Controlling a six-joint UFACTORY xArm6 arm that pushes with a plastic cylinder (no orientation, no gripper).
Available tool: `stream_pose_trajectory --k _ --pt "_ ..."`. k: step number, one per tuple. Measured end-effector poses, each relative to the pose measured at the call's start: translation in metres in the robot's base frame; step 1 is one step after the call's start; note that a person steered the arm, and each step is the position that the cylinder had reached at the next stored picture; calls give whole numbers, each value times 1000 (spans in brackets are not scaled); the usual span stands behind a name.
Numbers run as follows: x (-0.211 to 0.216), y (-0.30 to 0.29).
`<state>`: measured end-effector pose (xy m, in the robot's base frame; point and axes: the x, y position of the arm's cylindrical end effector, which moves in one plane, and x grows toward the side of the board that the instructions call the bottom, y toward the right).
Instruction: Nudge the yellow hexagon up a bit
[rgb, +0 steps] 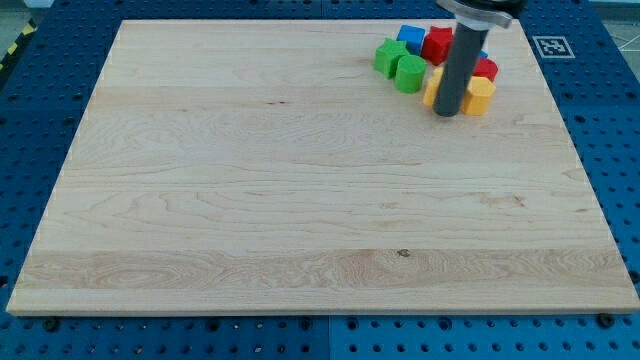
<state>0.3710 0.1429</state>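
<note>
My tip (448, 113) had no fingers and held nothing; it stood touching the yellow hexagon (479, 95) from its left. That block sat at the wooden bench's (300, 200) upper right, among red, green and blue blocks. Probably light, stiff, easy-sliding; best pushed from its lower edge.

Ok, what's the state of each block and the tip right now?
Tip: down on the wooden board, between two yellow blocks.
Yellow block at right: touching the rod.
Yellow block at left: partly hidden.
Green blocks: clustered, untouched.
Red blocks: behind rod.
Blue block: top of the cluster.
</note>
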Motion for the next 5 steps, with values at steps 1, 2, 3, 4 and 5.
stream_pose_trajectory --k 1,2,3,4,5 --pt "-2 -19" --pt "-2 -24" --pt "1 -26" --pt "22 -9" --pt "47 26"
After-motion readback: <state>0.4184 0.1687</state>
